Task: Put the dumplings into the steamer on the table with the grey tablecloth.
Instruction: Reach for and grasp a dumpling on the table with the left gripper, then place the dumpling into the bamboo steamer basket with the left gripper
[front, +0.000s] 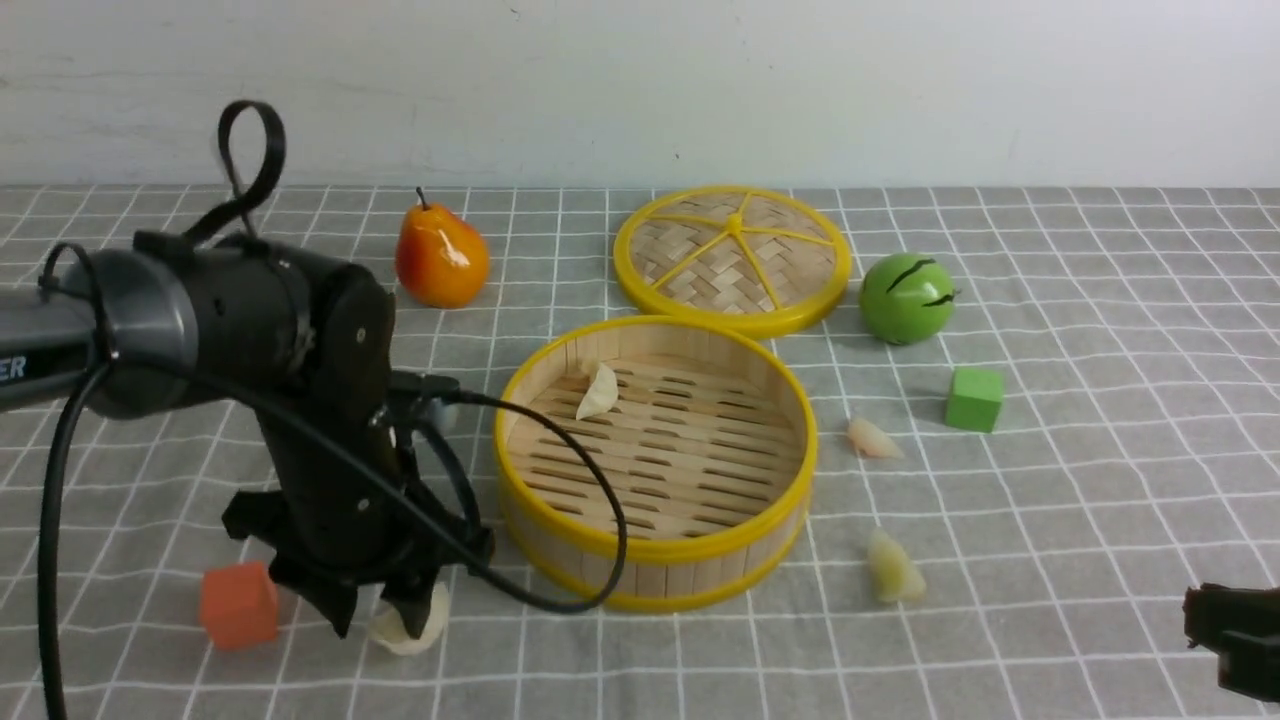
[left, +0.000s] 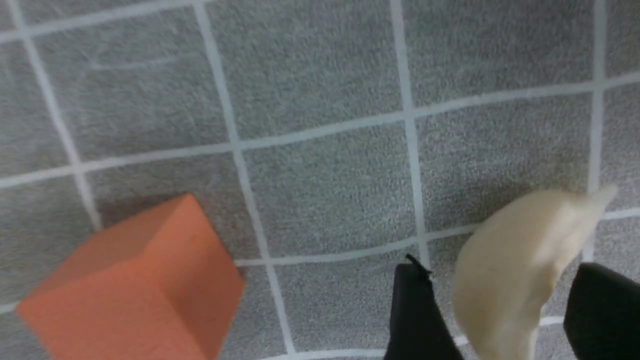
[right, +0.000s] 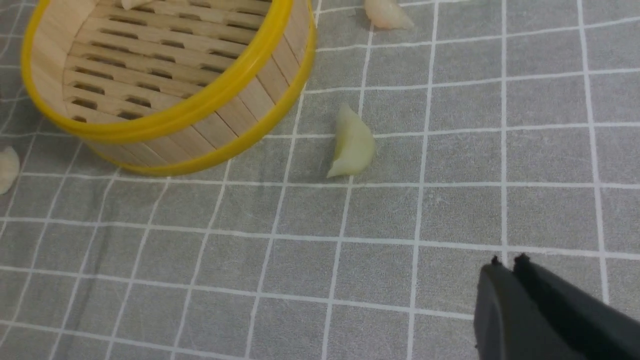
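The round bamboo steamer (front: 650, 575) stands mid-table on the grey tablecloth (front: 1100, 480), with one dumpling (front: 598, 392) lying inside it. Two more dumplings (front: 872, 440) (front: 895, 572) lie on the cloth to its right. A fourth dumpling (left: 515, 260) lies on the cloth between the fingers of my left gripper (left: 500, 267). That gripper is open, with a gap on each side of the dumpling. In the front view the left gripper (front: 385, 625) is down at the cloth, front left of the steamer. My right gripper (right: 507, 260) is shut and empty, well above the table at the front right (front: 1230, 640).
An orange cube (front: 238, 604) sits just left of my left gripper. A yellow-rimmed woven lid (front: 732, 258) lies behind the steamer. An orange pear (front: 440, 258), a green ball-shaped fruit (front: 906, 297) and a green cube (front: 974, 399) stand around it.
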